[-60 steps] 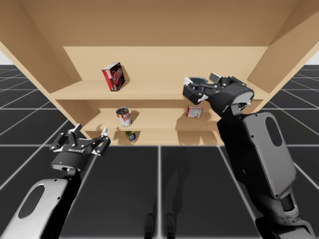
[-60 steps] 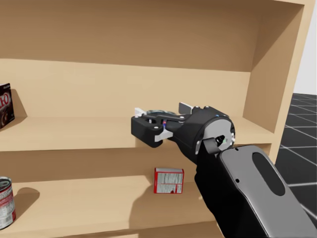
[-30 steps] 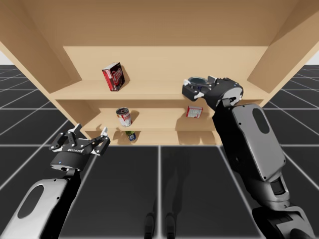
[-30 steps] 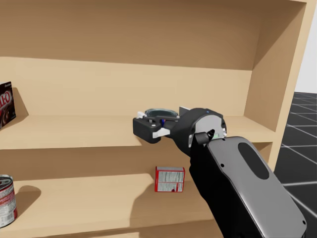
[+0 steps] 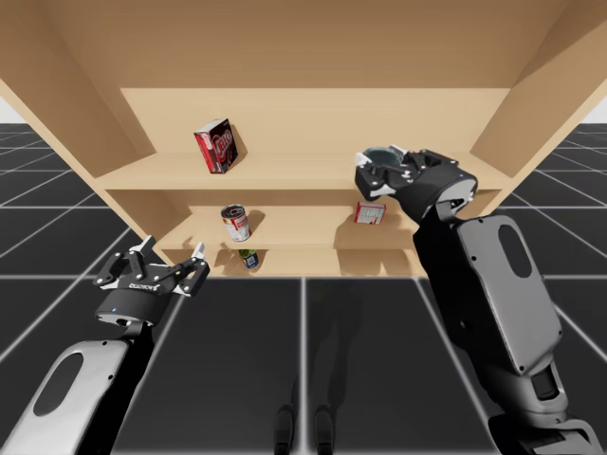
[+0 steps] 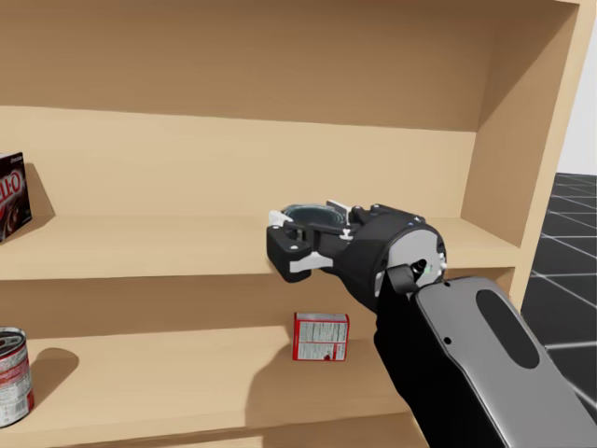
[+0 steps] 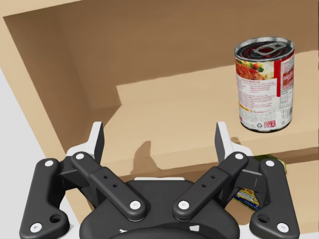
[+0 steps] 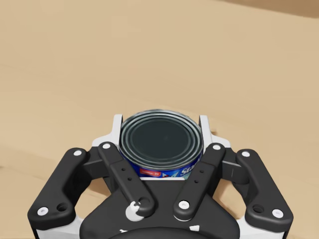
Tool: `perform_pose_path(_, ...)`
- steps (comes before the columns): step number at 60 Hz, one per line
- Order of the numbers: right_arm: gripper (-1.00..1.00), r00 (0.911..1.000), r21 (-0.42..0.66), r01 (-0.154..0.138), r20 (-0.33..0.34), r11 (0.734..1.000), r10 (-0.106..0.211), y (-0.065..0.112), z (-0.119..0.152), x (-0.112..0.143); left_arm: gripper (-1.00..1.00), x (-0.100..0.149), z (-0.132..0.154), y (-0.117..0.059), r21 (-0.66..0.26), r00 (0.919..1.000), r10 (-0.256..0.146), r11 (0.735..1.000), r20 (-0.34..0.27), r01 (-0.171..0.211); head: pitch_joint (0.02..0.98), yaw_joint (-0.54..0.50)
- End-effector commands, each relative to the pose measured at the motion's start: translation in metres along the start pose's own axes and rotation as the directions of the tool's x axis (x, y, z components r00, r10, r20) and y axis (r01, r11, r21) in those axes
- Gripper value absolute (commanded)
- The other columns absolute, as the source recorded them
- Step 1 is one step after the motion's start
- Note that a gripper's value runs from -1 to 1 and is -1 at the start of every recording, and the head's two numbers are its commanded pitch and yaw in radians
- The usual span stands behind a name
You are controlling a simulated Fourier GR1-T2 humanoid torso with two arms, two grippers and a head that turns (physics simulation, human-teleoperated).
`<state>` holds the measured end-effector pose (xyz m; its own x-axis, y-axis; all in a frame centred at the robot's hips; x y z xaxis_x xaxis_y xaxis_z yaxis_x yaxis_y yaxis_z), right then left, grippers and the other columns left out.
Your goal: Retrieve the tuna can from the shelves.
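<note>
High view: my right gripper holds the flat round blue-labelled metal tuna can. Right wrist view: it sits between both fingers, pressed at its sides. Left wrist view: my left gripper gapes wide, with a tall red-labelled metal can ahead.

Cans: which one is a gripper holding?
The flat tuna can, clamped in my right gripper at the upper shelf. The tall red can stands free on the middle shelf; the small green can sits below it.
</note>
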<state>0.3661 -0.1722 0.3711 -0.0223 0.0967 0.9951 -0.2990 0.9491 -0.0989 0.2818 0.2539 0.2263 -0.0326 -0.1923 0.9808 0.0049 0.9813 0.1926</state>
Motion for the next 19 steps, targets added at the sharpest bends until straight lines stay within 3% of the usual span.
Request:
perform_pose_path(1,1.0,0.9988,-0.126,-0.023,-0.047,0.992,0.017,-0.013,0.023,0.003,-1.0,0.0,0.0,0.0,-0.004,1.0,-0.004,1.0,-0.003,0.004,0.315,-0.23)
perform_pose_path(19,1.0,0.9958,-0.149,-0.073,0.043,0.986,0.081,-0.021,0.093,0.017,-1.0,-0.001,0.0,-0.002,-0.007,0.9999,-0.01,1.0,-0.007,0.01,0.312,-0.23)
